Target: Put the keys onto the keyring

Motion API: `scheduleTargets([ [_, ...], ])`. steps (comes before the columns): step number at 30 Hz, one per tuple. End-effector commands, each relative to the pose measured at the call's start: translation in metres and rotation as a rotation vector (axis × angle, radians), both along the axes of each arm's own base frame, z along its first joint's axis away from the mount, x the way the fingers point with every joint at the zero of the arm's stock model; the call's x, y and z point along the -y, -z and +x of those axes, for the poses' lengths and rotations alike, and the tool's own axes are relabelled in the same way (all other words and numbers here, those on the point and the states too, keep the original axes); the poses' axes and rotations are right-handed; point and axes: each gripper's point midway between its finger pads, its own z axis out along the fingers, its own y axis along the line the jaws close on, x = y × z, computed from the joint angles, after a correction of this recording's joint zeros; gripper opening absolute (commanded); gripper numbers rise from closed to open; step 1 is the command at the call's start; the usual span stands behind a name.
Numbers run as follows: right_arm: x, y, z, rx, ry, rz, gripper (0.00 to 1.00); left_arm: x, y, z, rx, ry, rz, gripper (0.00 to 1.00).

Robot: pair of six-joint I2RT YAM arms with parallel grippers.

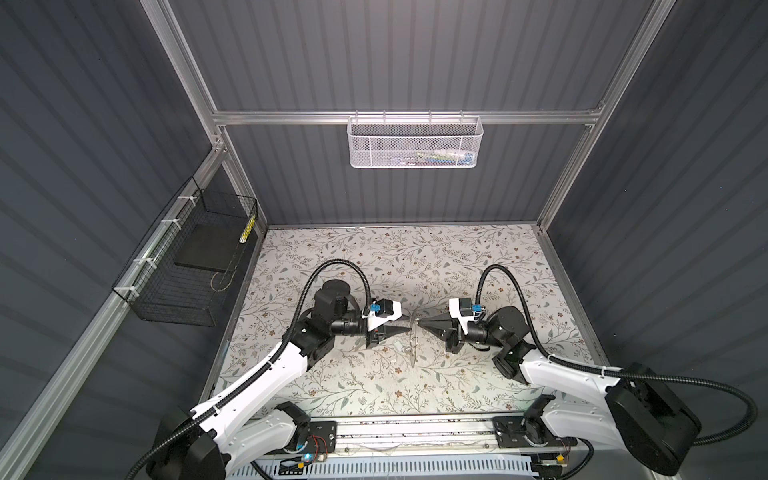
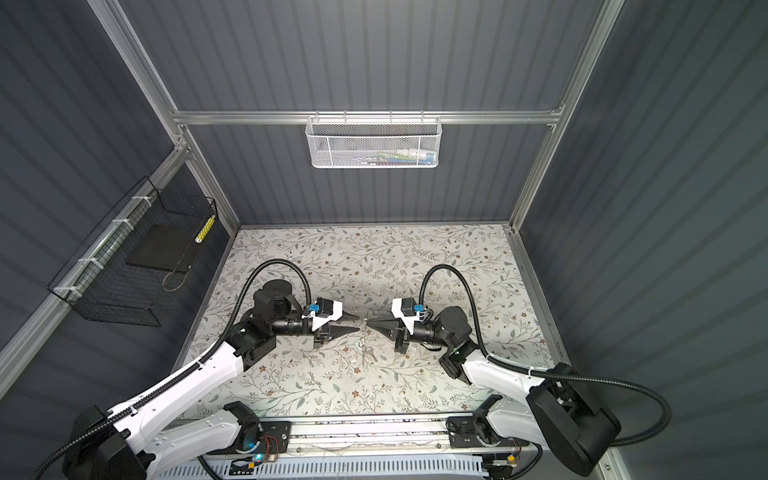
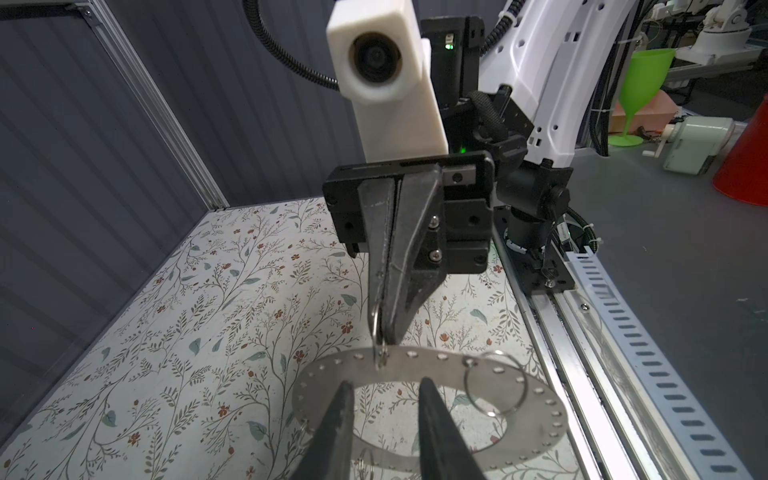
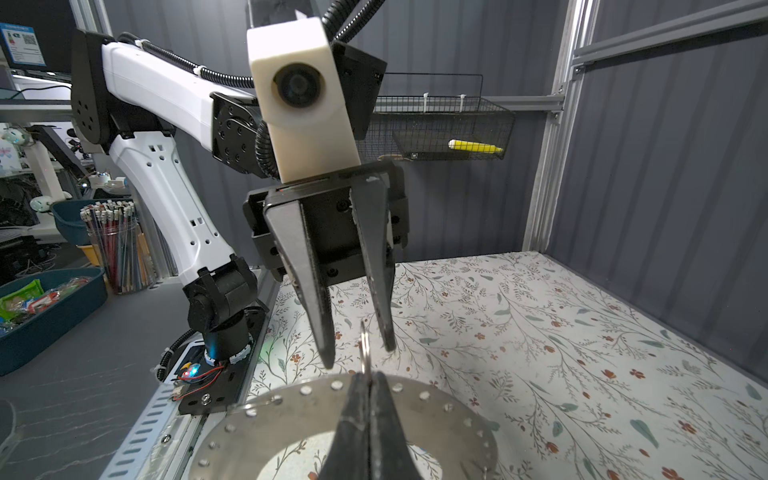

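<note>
The keyring (image 3: 540, 419), a wide flat grey ring with holes round its rim, hangs in the air at mid-table. It shows edge-on in both top views (image 1: 412, 347) (image 2: 365, 347). My right gripper (image 4: 365, 384) (image 1: 419, 325) is shut on a small wire ring (image 4: 365, 343) threaded through a hole at the rim. My left gripper (image 3: 386, 382) (image 2: 358, 323) faces it, open, its fingertips (image 4: 328, 357) on either side of that wire ring without touching it. A larger wire loop (image 3: 494, 384) also hangs from the keyring. I cannot make out the keys clearly; small silver pieces (image 2: 371, 354) dangle near its lower edge.
The floral table top (image 1: 478, 270) lies below. A white mesh basket (image 1: 413, 143) hangs on the back wall and a black wire basket (image 1: 187, 270) on the left wall. A metal rail (image 1: 415, 432) with both arm bases runs along the front edge.
</note>
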Motion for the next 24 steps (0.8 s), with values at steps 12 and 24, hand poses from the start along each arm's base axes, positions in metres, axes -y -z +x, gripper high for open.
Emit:
scheduleTargets([
  [12, -0.003, -0.0281, -0.0058, 0.076, -0.049, 0.064, 0.0, 0.0049, -0.0138, -0.0044, -0.004, 0.044, -0.072, 0.22],
  [24, -0.0042, -0.0263, -0.0056, 0.075, -0.054, 0.061, 0.0, 0.0079, -0.0179, -0.0049, -0.001, 0.063, -0.083, 0.12],
])
